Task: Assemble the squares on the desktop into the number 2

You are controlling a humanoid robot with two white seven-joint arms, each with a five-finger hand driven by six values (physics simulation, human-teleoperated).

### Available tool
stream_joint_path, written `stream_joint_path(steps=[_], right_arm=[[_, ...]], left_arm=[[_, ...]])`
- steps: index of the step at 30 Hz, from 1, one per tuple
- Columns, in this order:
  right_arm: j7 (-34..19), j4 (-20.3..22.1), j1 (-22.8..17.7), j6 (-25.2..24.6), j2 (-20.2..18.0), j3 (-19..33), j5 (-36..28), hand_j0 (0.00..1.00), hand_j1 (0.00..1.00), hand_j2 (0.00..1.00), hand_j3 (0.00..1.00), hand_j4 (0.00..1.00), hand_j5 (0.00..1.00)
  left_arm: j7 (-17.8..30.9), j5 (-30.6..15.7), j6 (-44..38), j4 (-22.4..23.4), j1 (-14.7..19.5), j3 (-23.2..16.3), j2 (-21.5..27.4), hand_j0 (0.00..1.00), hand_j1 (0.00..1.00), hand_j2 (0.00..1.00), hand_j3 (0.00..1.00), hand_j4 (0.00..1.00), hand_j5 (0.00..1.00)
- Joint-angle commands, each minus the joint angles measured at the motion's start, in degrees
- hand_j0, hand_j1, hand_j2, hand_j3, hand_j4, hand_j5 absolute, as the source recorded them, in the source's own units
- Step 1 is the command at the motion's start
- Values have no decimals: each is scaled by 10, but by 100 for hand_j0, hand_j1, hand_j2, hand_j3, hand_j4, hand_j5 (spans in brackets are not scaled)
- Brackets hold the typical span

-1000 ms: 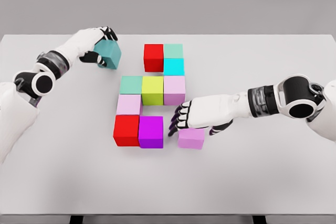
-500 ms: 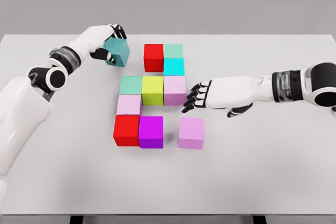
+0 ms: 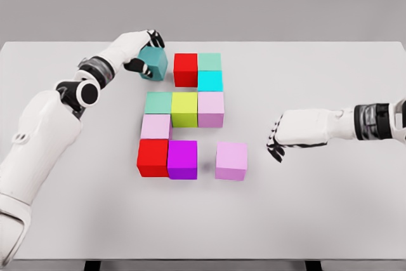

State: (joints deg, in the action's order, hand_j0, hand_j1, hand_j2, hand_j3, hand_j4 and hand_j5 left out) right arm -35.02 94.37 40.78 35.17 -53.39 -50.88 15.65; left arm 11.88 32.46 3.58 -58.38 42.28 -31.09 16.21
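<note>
The left hand (image 3: 144, 52) grips the teal cube (image 3: 154, 61) with its fingers closed around it, and holds it just beside the red cube (image 3: 186, 69) at the top of the figure on the white table (image 3: 317, 207). The right hand (image 3: 293, 132) holds nothing, its fingers loosely bent. Half a second ago the teal cube was further left, and the right hand was beside the figure; now it is well apart from the lilac cube (image 3: 231, 160).

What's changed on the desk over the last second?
The left hand carried the teal cube rightward, and it is now next to the top red cube. The right hand drew back right, away from the pink cube, which it left apart from the purple cube. The other cubes stayed put.
</note>
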Motion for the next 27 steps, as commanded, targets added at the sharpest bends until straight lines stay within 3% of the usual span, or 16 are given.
stream_joint_path(steps=[1,11,16,18,21,27], right_arm=[[0,1,-2,-2,-4,-3,-4,10,10,10,10,10,10],[0,1,-10,-2,5,-24,-1,12,12,12,12,12,12],[0,0,25,-2,15,-93,2,12,12,12,12,12,12],[0,-1,33,-2,19,-108,3,12,12,12,12,12,12],[0,-1,34,-2,25,-112,4,12,12,12,12,12,12],[0,-8,31,-2,41,-112,6,12,12,12,12,12,12]], left_arm=[[-2,1,0,9,0,0,-6,35,35,35,35,35,35],[0,-6,0,0,-4,1,0,35,35,35,35,35,35],[0,-7,1,0,-6,1,0,36,36,36,36,36,36],[0,-6,1,1,-6,1,0,41,41,41,41,41,41],[-1,-6,1,1,-5,1,0,59,59,59,59,59,59],[-2,-4,0,2,-4,1,-1,64,64,64,64,64,64]])
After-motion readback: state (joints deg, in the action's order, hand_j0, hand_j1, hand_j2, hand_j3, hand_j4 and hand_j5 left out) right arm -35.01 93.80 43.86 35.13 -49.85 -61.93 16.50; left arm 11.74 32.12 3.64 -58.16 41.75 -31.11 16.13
